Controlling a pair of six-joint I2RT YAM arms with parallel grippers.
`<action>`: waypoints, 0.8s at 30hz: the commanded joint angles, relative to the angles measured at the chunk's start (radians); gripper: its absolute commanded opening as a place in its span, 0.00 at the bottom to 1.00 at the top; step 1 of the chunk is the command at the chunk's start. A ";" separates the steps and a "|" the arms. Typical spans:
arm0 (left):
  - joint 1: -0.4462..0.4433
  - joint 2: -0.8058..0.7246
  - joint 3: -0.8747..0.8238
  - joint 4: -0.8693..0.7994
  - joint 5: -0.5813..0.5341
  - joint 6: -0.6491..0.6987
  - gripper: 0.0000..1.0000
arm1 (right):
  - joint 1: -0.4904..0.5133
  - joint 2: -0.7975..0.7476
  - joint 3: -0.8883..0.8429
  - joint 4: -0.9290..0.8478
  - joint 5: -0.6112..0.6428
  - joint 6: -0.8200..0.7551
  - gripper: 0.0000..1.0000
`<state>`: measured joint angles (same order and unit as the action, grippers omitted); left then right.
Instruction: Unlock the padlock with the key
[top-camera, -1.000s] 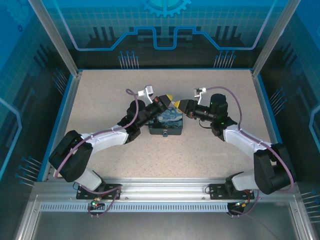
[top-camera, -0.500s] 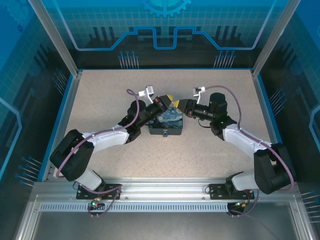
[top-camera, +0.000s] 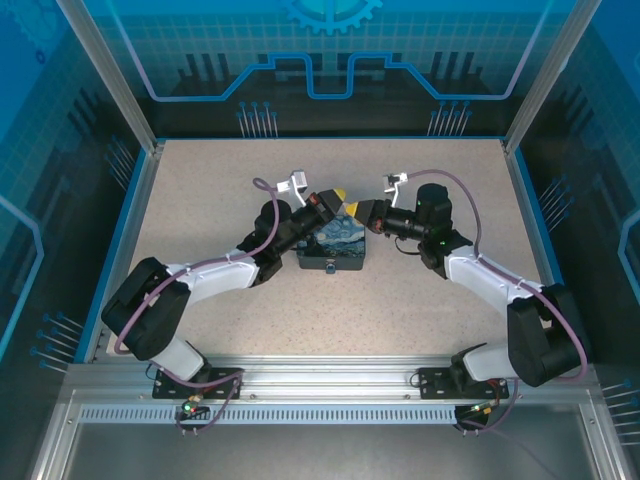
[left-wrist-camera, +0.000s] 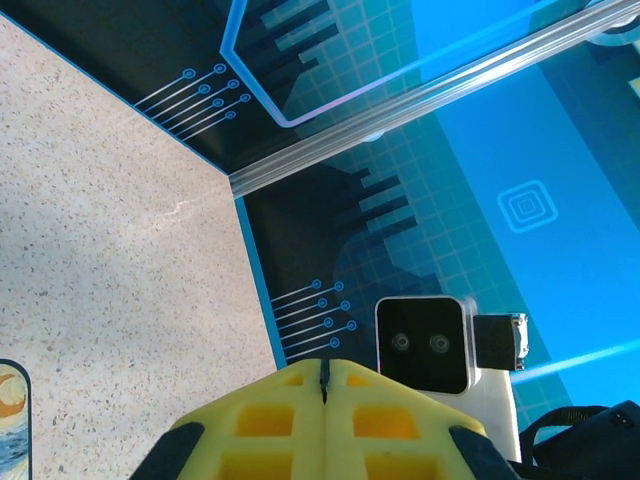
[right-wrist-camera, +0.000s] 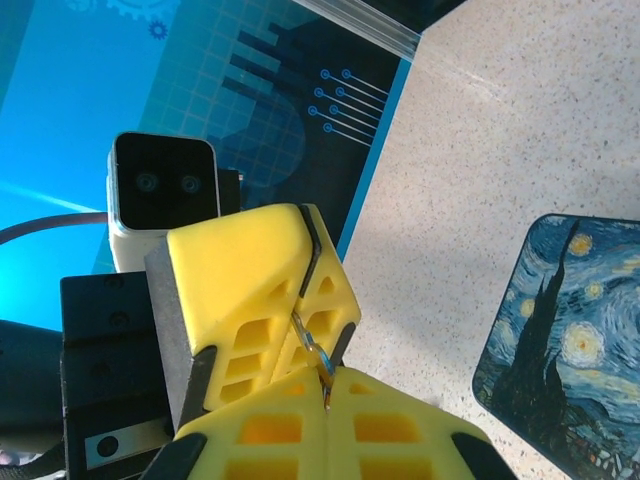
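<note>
Top view: both my arms lean in and meet over the far edge of the tin box. It lies flat mid-table, swirled blue face up, dark side toward the bases. The speckled beige table (top-camera: 430, 300) runs bare all around it out to the blue rim, so there's open room on every side. From up here my tips blur into one yellow dab.

The right wrist view sorts it out. My left pincer (right-wrist-camera: 318, 305) is clenched, blocky yellow fingers with square pockets pressed flat together. The key (right-wrist-camera: 310, 345), a thin metal sliver, pokes out of its seam. My right pincer (right-wrist-camera: 327, 388) is clenched too, with the key's lower end right at its seam. Whether it's nipped there, I can't tell. The box's rounded corner sits at the right of that frame, apart from the fingers.

The left wrist view adds a sliver of the box's lid at lower left and an aluminium post at the table's corner.
</note>
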<state>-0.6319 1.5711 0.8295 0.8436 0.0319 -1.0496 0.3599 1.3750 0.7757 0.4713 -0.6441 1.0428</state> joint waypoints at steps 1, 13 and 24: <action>0.001 0.004 -0.001 0.016 0.011 -0.013 0.04 | 0.011 -0.002 0.034 -0.025 -0.021 -0.032 0.00; 0.087 -0.211 0.126 -0.641 0.047 0.015 0.65 | 0.031 -0.088 0.097 -0.457 0.175 -0.360 0.00; 0.088 -0.160 0.275 -0.987 0.173 -0.053 0.62 | 0.281 -0.122 0.227 -0.714 0.767 -0.668 0.00</action>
<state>-0.5457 1.3911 1.0996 -0.0353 0.1486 -1.0592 0.5873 1.2724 0.9718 -0.1436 -0.1204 0.5022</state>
